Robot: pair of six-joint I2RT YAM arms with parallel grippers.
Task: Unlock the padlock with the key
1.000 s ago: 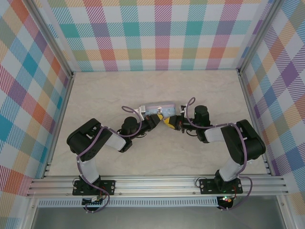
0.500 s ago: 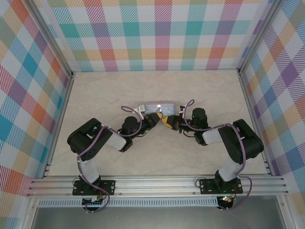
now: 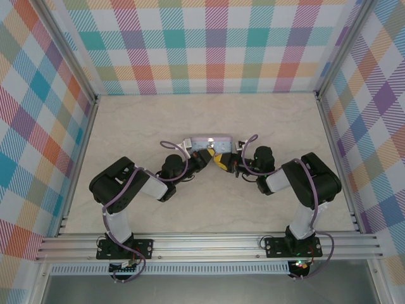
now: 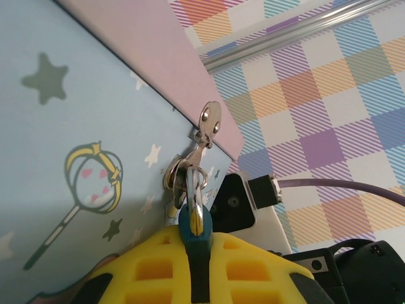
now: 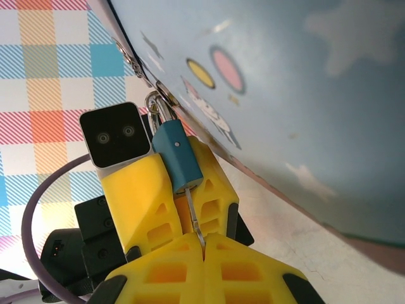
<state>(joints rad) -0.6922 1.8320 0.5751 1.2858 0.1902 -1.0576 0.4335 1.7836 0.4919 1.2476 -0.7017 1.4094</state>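
Observation:
The small blue padlock hangs by its metal shackle from the hasp of the light-blue cartoon tin. My left gripper is shut on the padlock's body, with a yellow finger on each side. The thin metal key runs into the bottom of the padlock. My right gripper is shut on the key's head, which its fingers hide. From above, both grippers meet just in front of the tin: the left gripper and the right gripper.
The tin lies on the pale table between the two forearms. Checkered walls enclose the back and sides. The right wrist's camera block sits close behind the padlock.
The right arm's elbow has swung inward to the left while its gripper stays at the padlock. The left arm and the tin have not moved.

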